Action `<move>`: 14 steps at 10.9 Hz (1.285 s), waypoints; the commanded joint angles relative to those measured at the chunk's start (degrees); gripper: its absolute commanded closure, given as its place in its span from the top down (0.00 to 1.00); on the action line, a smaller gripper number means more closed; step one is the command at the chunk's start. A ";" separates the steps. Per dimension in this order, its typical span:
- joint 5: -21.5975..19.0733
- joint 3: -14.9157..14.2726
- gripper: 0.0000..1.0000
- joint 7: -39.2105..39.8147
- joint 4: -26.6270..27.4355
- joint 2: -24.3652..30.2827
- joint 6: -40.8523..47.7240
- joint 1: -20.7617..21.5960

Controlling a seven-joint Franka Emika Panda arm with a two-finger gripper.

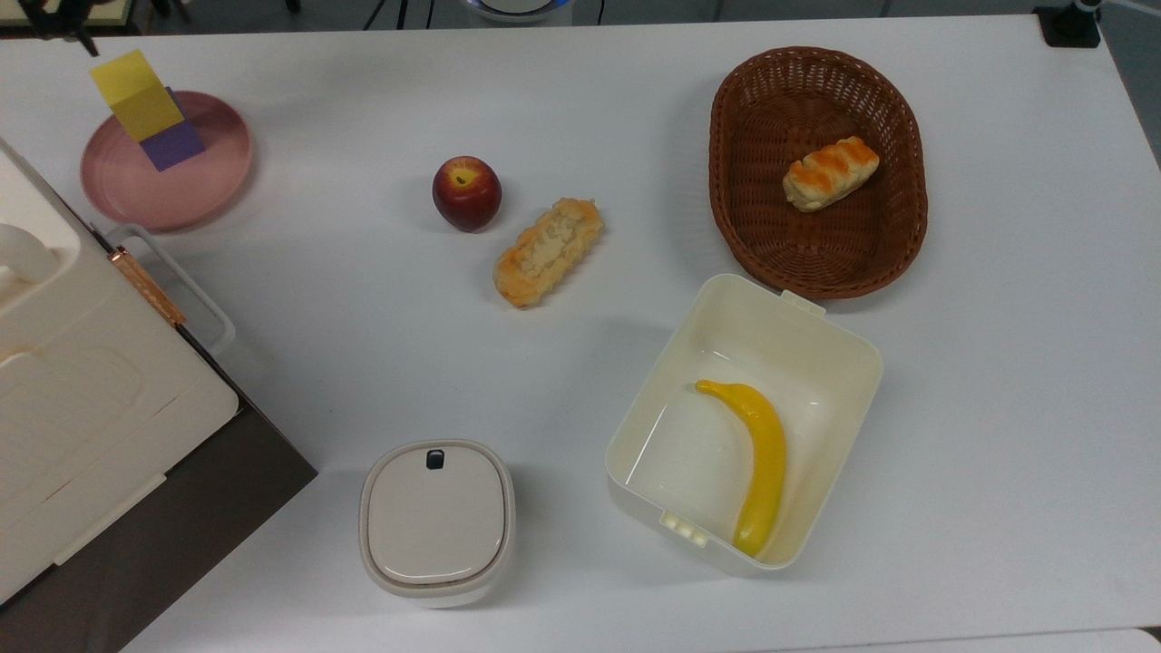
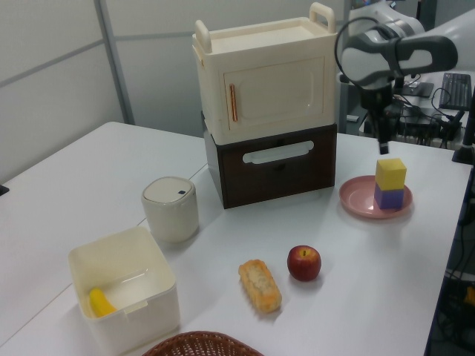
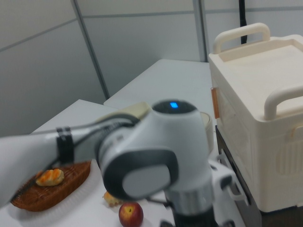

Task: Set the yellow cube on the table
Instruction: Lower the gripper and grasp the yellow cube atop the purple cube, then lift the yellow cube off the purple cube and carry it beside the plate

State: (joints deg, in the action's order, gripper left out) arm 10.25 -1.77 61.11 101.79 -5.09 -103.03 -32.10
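Observation:
The yellow cube [image 1: 136,95] [image 2: 390,172] sits on top of a purple cube [image 1: 174,145] [image 2: 390,196], and both stand on the round pink plate [image 1: 195,195] [image 2: 359,200] near the white table's [image 1: 363,345] far left corner in the top view. In the left view my gripper [image 2: 383,148] hangs pointing down just above the yellow cube, slightly to its left, not touching it. It is open and holds nothing.
An apple [image 1: 466,192] and a bread roll [image 1: 548,251] lie mid-table. A brown basket [image 1: 816,263] holds another roll. A white box [image 1: 843,354] holds a banana [image 1: 762,462]. A lidded canister [image 1: 436,521] and a cream-and-brown cabinet [image 1: 82,390] stand at the top view's left.

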 commanded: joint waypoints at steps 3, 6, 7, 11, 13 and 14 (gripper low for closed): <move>5.48 0.37 1.00 6.47 2.35 -4.83 -7.88 -3.67; 5.57 0.37 1.00 6.39 3.14 -6.07 -8.33 -3.67; 5.57 0.37 1.00 6.39 3.93 -6.16 -8.50 -3.67; 5.93 0.37 0.63 6.39 6.49 -6.07 -11.23 -5.34; 5.93 0.63 0.56 5.95 5.88 -4.94 -9.66 -4.82; 5.66 1.07 0.55 5.42 4.22 -3.71 -6.60 -4.12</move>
State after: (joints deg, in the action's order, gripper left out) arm 15.11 -1.61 66.65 106.23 -12.40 -112.43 -37.15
